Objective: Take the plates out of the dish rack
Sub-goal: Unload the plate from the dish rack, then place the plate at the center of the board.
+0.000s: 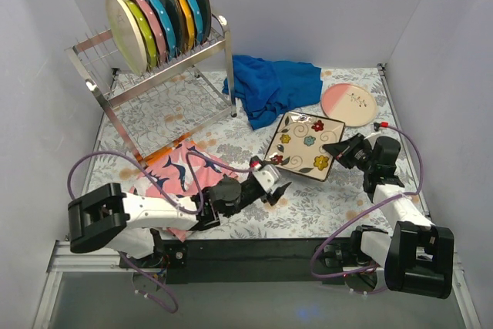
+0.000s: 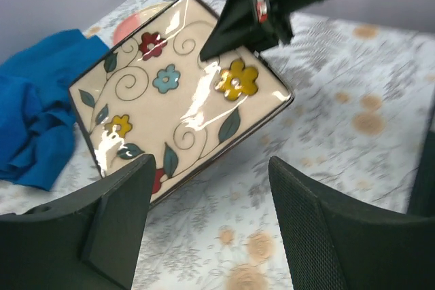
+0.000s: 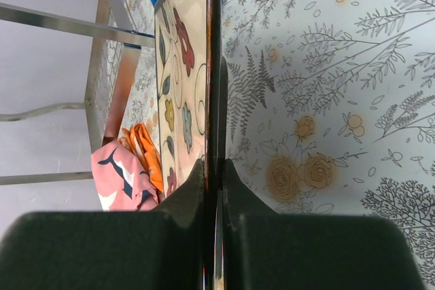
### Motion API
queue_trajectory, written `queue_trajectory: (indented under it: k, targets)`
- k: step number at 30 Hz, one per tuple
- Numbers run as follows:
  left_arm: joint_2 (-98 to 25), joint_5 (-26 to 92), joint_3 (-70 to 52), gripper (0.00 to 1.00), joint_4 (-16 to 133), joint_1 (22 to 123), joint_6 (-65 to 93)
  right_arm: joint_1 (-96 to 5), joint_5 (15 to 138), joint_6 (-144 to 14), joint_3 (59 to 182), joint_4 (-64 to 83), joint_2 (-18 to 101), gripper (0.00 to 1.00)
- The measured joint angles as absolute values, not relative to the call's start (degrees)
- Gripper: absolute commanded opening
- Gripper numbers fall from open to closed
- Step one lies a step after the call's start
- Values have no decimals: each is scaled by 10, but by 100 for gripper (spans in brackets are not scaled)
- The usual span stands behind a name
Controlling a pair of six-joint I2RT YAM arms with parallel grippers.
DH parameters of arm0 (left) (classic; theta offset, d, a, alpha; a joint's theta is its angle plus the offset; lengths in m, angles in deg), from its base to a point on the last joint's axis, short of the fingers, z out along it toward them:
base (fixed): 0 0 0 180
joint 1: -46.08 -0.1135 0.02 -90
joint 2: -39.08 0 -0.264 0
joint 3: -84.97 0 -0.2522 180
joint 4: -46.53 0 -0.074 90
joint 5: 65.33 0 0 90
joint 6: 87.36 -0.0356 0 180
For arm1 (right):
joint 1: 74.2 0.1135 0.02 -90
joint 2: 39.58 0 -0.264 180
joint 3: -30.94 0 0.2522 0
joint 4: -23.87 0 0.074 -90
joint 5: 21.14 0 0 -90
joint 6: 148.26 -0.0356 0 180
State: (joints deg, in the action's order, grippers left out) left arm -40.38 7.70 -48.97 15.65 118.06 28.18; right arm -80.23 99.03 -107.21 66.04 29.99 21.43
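The silver wire dish rack (image 1: 166,82) stands at the back left with several round plates (image 1: 158,17) upright in it. A square cream floral plate (image 1: 306,144) is tilted above the table, its right edge pinched in my shut right gripper (image 1: 339,149); it shows edge-on in the right wrist view (image 3: 212,66) and face-on in the left wrist view (image 2: 180,93). A cream and pink round plate (image 1: 349,104) lies flat at the back right. My left gripper (image 1: 276,190) is open and empty, close to the square plate's near corner.
A crumpled blue cloth (image 1: 271,86) lies behind the square plate. A pink patterned cloth (image 1: 179,171) lies under the left arm by the rack's front leg (image 1: 123,140). The table has a floral cover and white walls on three sides.
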Motion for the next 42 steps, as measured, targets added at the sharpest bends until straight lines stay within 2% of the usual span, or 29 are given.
queue_trajectory:
  k: [6,11,24,34,42]
  targets:
    - [-305,163,-520,67,177,1082,476,-806,982,-1072,646,308,214,1]
    - [-274,165,-587,67,174,1039,551,-806,974,-1072,636,324,214,1]
    - [-196,85,-666,67,117,1039,550,-806,962,-1107,564,415,230,1]
    - [-201,86,-665,67,112,1039,548,-806,955,-1171,534,564,295,1]
    - [-196,87,-666,67,112,1039,547,-806,950,-1220,504,687,389,1]
